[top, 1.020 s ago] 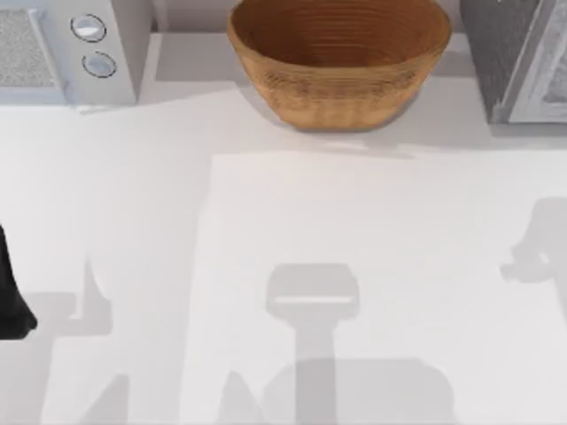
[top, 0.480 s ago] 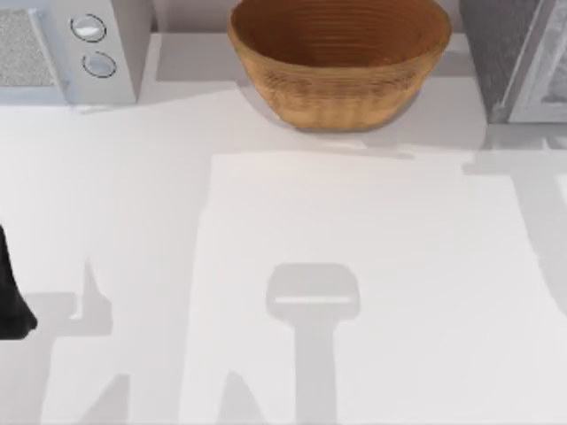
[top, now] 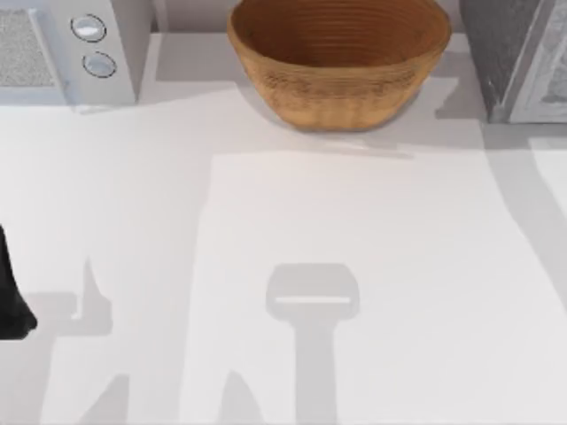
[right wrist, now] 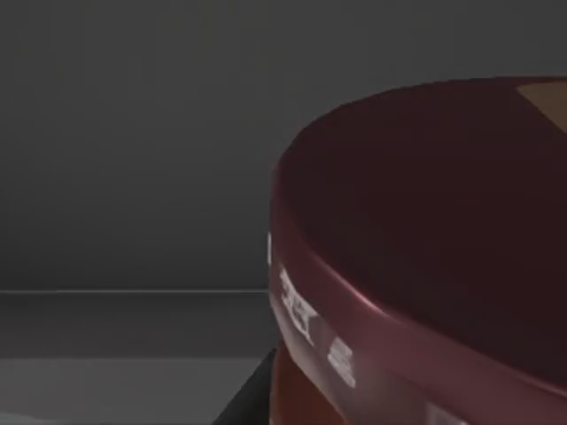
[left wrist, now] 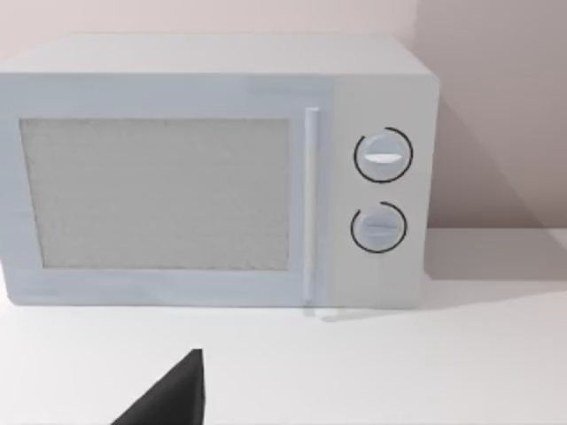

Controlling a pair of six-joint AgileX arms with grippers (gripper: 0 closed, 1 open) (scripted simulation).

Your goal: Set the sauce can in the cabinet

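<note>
The sauce can [right wrist: 425,257] looms close in the right wrist view, its dark maroon top tilted toward the camera, with white lettering on the red band below the rim. My right gripper is shut on it, and a dark fingertip [right wrist: 252,398] shows beside its base. Behind the can are dark grey walls and a floor edge. The cabinet [top: 500,53] stands at the table's far right, its pale door panel [top: 549,80] at the frame's edge. My left arm [top: 9,297] is parked at the table's left edge.
A woven brown basket [top: 341,66] sits at the far middle. A light grey microwave [top: 71,49] with two round knobs stands at the far left and faces the left wrist camera [left wrist: 221,177]. Arm shadows lie across the white table [top: 354,212].
The right arm's shadow on the table's right side has slid from mid-right up toward the cabinet. The left arm has not moved.
</note>
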